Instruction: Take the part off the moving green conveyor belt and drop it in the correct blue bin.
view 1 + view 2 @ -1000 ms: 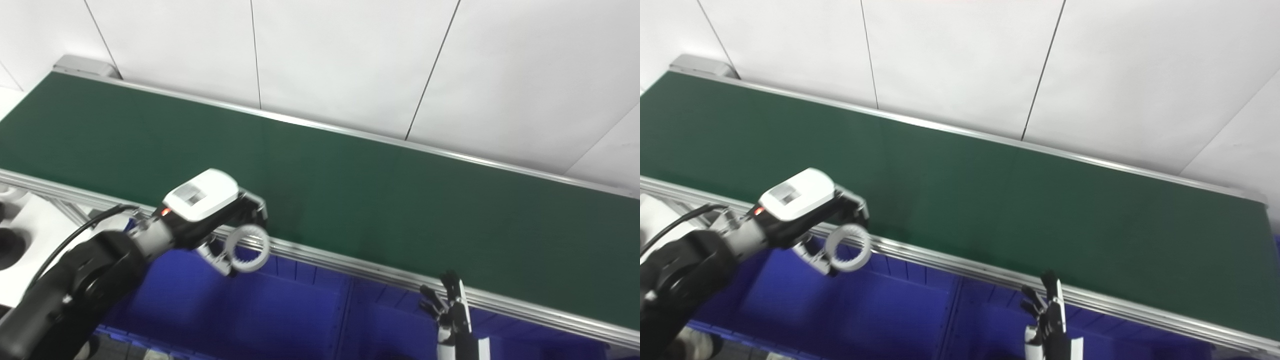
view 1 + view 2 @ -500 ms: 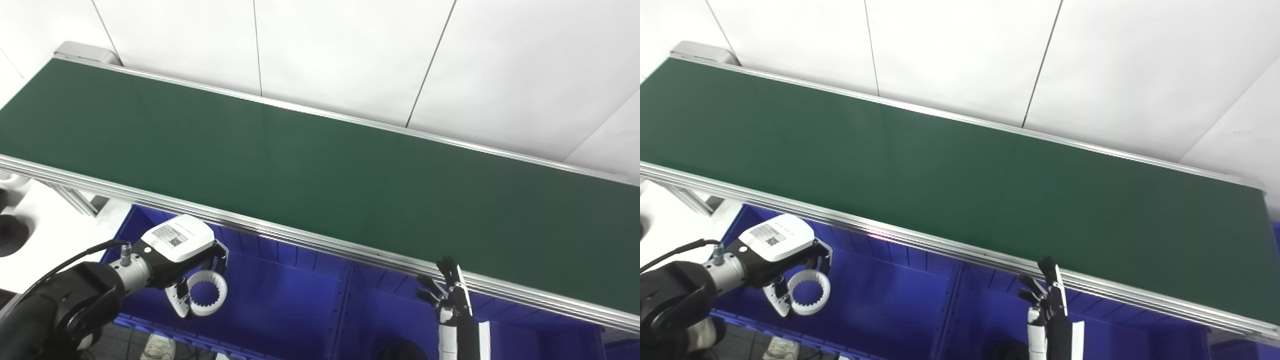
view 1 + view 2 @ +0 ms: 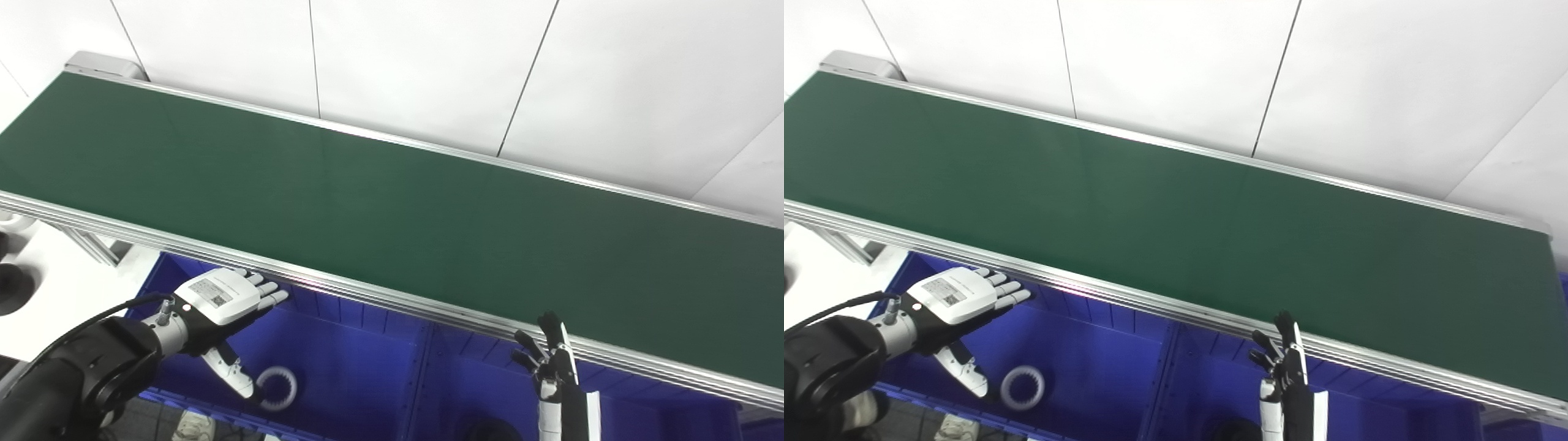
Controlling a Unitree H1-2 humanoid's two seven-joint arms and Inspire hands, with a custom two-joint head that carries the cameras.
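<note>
A white toothed ring part (image 3: 1023, 387) lies on the floor of the left blue bin (image 3: 1102, 380), near its front wall; it also shows in the left eye view (image 3: 277, 387). My left hand (image 3: 958, 300) is open and flat above that bin, fingers spread toward the belt rail, and holds nothing. My right hand (image 3: 1283, 361) stands upright with fingers apart below the belt's near rail, empty. The green conveyor belt (image 3: 1164, 208) carries no part.
A second blue bin (image 3: 490, 392) adjoins the left one on the right, split by a divider wall. The belt's metal near rail (image 3: 380, 297) runs just above both bins. A white surface (image 3: 43, 282) lies at the far left.
My left hand moved from the belt edge down over the left bin, then opened; the white ring dropped out of it onto the bin floor. The right hand stayed still.
</note>
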